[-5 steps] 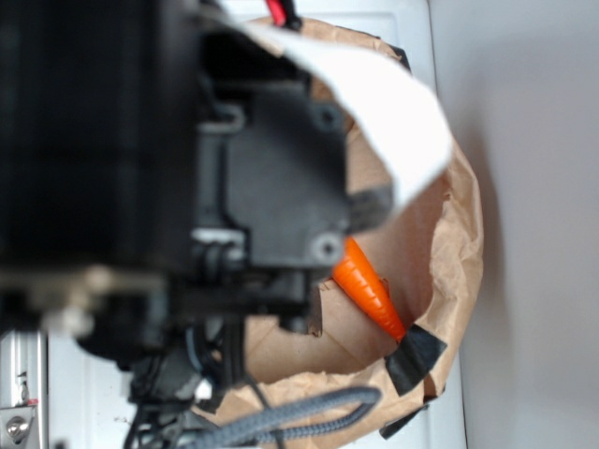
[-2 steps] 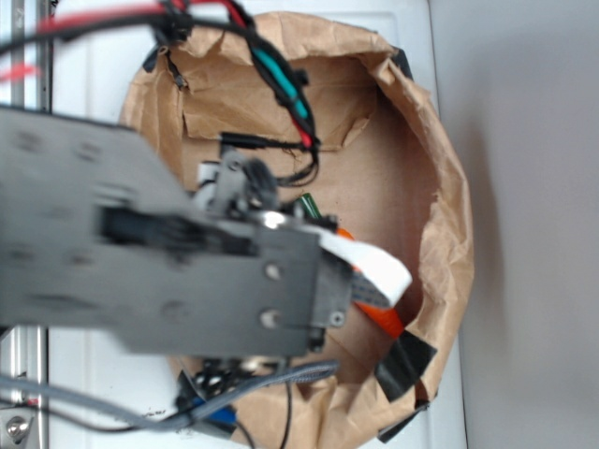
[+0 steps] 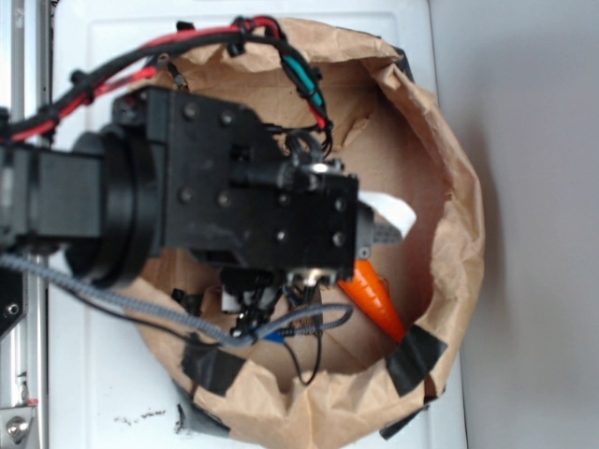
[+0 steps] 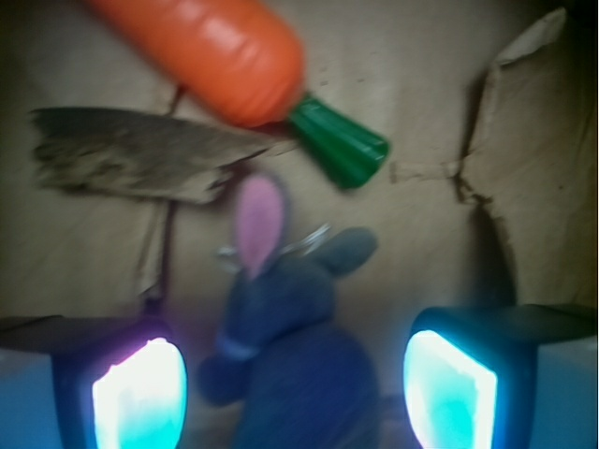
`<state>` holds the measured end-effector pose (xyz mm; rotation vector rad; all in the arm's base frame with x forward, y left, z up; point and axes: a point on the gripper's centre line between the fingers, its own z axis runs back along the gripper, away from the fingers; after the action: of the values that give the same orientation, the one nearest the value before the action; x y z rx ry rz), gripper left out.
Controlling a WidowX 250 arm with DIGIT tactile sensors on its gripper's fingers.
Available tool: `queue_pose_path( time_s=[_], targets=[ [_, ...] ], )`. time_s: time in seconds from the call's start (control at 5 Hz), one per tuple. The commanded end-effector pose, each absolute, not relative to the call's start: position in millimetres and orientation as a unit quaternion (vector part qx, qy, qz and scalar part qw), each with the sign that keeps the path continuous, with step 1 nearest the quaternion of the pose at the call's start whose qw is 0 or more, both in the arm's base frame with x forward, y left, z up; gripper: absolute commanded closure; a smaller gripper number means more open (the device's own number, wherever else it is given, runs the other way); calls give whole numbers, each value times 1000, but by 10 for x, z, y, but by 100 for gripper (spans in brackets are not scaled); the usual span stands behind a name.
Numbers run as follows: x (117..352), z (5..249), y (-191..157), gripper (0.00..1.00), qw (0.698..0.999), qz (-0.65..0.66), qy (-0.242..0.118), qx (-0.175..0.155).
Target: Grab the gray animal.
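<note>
Gray animal (image 4: 285,365) lies between the wide-open, empty gripper (image 4: 295,393), below the carrot (image 4: 211,51); no legible writing.

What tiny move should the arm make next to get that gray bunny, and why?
Probably ease straight down a little, then close. In the wrist view the gray animal lies between the open gripper jaws, apart from both pads. The carrot and wood piece lie beyond its ears, clear of the jaws.
</note>
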<state>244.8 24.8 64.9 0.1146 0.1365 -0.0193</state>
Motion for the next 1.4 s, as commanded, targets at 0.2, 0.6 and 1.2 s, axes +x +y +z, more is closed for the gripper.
queue_pose_path(
  time_s=[0.2,0.6,1.2],
  targets=[
    [2387,100,311,0,992,-23,92,84],
    [2360,163,315,100,994,6,76,75],
    [2299,884,381,100,999,26,41,-6]
  ],
)
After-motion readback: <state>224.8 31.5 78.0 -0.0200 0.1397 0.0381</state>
